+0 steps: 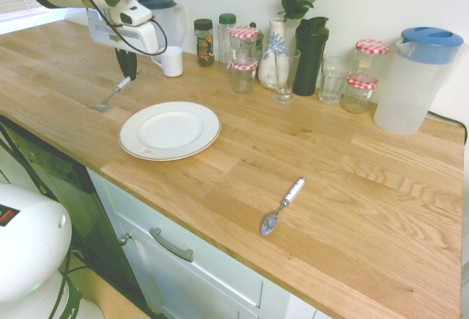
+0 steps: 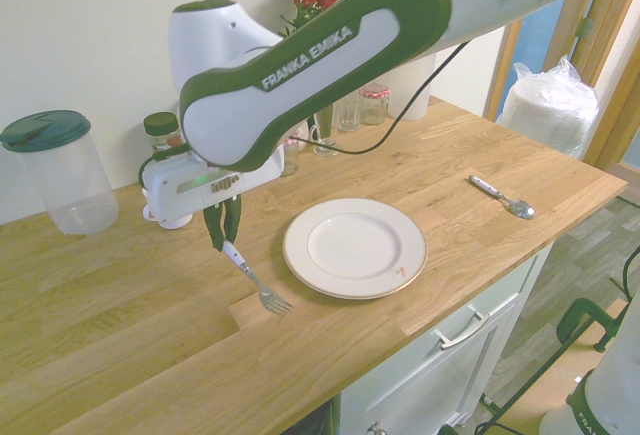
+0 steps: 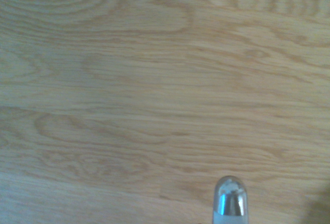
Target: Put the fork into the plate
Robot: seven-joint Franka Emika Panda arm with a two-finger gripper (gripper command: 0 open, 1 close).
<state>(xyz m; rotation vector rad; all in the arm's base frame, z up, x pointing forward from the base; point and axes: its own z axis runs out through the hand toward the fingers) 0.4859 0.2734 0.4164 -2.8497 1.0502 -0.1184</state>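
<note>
at the upper left of the first exterior view the gripper [image 1: 126, 70] is clamped on the pale handle of the fork [image 1: 110, 97], which hangs tines-down over the worktop [image 1: 308, 165], apparently for carrying to the plate [image 1: 170, 130] just beside it.

Home kitchen, oak worktop [image 1: 352, 187] over white drawers [image 1: 183, 257], jars [image 1: 244, 40] and jugs [image 1: 418, 81] along the wall at twelve o'clock
</note>
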